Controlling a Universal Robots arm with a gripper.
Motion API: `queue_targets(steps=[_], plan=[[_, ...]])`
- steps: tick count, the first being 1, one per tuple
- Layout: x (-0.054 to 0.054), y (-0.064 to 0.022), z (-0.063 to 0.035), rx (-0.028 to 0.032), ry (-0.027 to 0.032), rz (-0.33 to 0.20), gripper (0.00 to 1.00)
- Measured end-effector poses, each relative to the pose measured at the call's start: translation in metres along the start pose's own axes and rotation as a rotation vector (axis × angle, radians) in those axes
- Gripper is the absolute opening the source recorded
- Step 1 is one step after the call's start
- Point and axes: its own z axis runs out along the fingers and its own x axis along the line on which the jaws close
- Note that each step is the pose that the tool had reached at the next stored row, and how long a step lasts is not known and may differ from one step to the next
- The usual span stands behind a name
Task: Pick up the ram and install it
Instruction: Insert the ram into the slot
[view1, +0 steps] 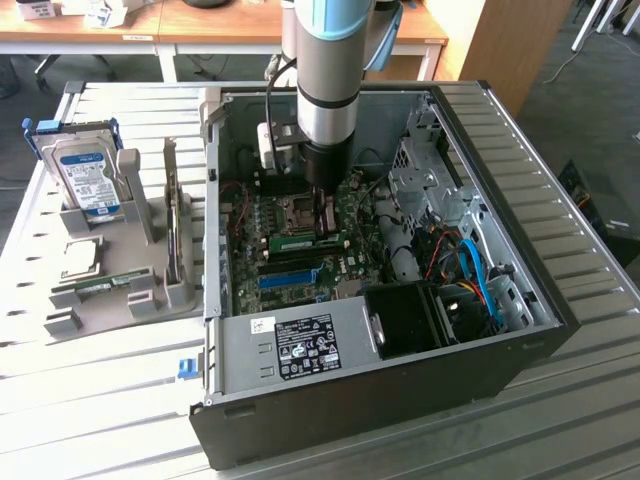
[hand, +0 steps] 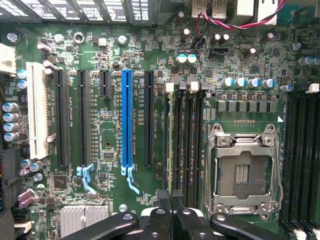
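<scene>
With slim black gripper (view1: 322, 232) closed to a narrow pinch, holds long, thin green circuit-board ram stick (view1: 295, 241) by its top edge inside open black metal computer case (view1: 400, 400). Sets stick on edge at memory slots of green motherboard (view1: 250, 275), just beside square silver processor socket (view1: 290, 208).

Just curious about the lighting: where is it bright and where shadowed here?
Exterior view: the slatted table is brightly lit, the inside of the computer case dimmer beneath the arm; wrist view: even light over the motherboard, the white slot brightest.
</scene>
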Motion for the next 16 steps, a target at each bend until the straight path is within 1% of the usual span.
queue_targets(steps=[16], plan=[[0.0001, 0.0001, 0.0014, 0.0013, -0.0001, 0.000, 0.12]])
